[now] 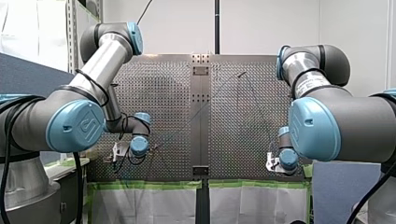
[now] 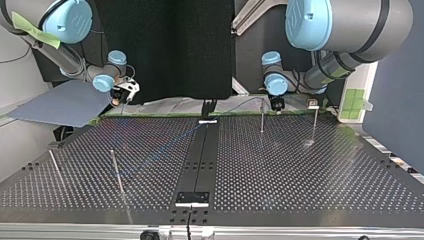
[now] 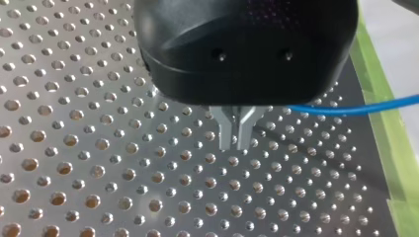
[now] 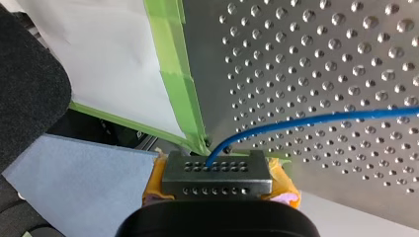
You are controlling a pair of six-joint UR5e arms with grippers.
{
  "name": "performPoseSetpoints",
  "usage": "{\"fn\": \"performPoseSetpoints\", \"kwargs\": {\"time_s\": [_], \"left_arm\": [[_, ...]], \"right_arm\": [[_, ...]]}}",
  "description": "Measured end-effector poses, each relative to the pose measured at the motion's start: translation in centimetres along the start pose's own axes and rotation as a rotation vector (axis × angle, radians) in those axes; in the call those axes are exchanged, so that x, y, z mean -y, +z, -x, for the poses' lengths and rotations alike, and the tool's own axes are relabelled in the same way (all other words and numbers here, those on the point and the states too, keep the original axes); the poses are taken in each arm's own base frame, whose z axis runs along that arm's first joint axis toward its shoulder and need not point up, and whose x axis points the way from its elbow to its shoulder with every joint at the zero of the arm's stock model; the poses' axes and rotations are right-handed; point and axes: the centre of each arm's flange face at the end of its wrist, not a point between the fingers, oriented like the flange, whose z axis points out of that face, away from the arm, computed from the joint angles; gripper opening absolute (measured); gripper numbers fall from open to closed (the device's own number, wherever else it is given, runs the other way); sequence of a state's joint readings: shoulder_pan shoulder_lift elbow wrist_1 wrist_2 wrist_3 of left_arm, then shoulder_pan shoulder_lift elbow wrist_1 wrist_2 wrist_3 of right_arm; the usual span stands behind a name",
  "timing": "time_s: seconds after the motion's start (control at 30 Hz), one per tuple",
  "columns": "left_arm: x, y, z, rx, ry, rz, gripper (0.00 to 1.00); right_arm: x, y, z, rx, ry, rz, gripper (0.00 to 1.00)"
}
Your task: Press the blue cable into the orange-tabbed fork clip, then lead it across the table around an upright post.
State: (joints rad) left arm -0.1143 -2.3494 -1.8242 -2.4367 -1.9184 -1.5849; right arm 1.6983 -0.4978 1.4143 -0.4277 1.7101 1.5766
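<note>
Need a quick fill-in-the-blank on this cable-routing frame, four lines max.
1. My right gripper is shut on the ___ cable.
2. The tape along the table edge is ___.
3. My left gripper has its metal fingers ___.
4. The top view shows ___ upright posts.
Missing: blue; green; shut; four.

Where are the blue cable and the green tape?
blue cable (image 4: 306,120): right wrist view, the middle of its curve.
green tape (image 4: 174,74): right wrist view, the middle of the strip.

perforated table (image 1: 163,93), blue cable (image 1: 205,108) slanting across it, green tape (image 1: 144,185) edging
</note>
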Motion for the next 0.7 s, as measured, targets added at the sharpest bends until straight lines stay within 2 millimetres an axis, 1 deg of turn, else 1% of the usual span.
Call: {"fn": "performPoseSetpoints", "kwargs": {"time_s": [0.4,0.7], "left_arm": [[-0.1,0.2,0.1,0.006,-0.002,0.002,0.00],[-0.3,0.2,0.1,0.002,0.001,0.010,0.00]], "right_arm": [[-1.4,0.8,-0.2,-0.032,0.033,0.019,0.00],[-2.4,2.5,2.4,-0.012,0.056,0.035,0.00]]}}
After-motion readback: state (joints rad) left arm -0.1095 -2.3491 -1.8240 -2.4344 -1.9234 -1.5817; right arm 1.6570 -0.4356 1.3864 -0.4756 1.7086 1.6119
